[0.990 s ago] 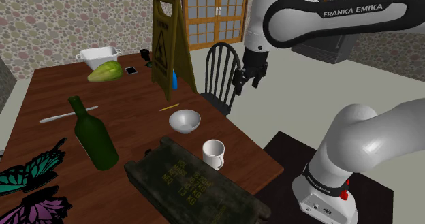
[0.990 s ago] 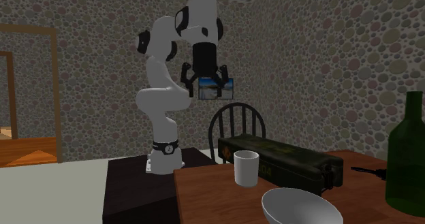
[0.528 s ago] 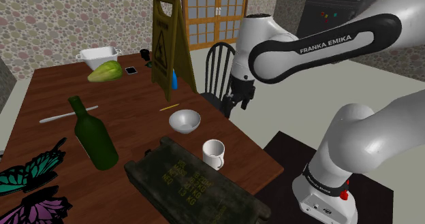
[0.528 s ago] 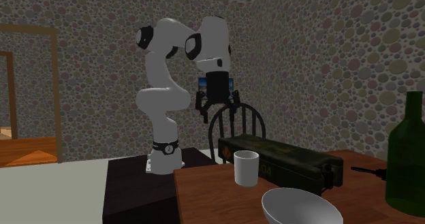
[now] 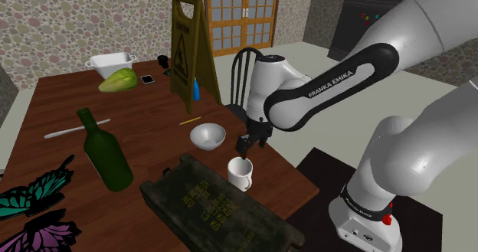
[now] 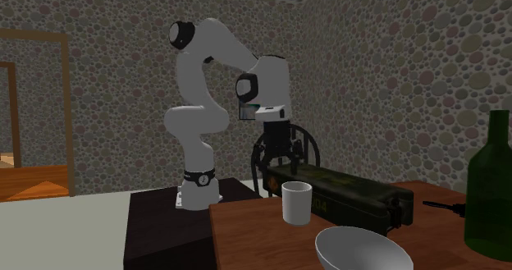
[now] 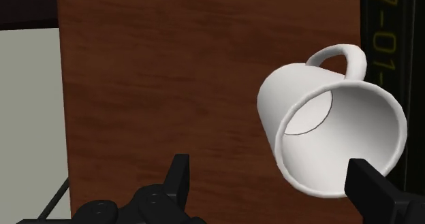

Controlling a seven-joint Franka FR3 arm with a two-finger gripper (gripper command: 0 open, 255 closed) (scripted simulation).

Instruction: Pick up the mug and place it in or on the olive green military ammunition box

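The big brown tabletop (image 5: 145,128) fills the left and middle of the shoulder view. The white arm (image 5: 322,90) bends over it from the right. A second ago the arm was up high, near the black chair (image 5: 249,67). Now it has swung down low over the near edge of the tabletop.

The dark green ammunition box (image 5: 214,208) lies at the bottom middle of that view. Its lid is shut. It has not moved. A green bottle (image 5: 107,155) stands to its left, and a white bowl (image 5: 207,136) sits just above it in the frame.

The white mug (image 5: 240,173) stands upright on the tabletop, just beside the box. It is in the same spot as before.

The small black end effector (image 5: 245,145) now hangs right above the mug. Its fingers (image 7: 178,178) are spread wide and hold nothing. In the wrist view the mug sits closer to one finger than the other, and its handle is on the far side.

So I think the reaching part is almost done. The end effector likely needs to slide over a bit, go down, and squeeze. After that, the mug has only a short trip to the box.
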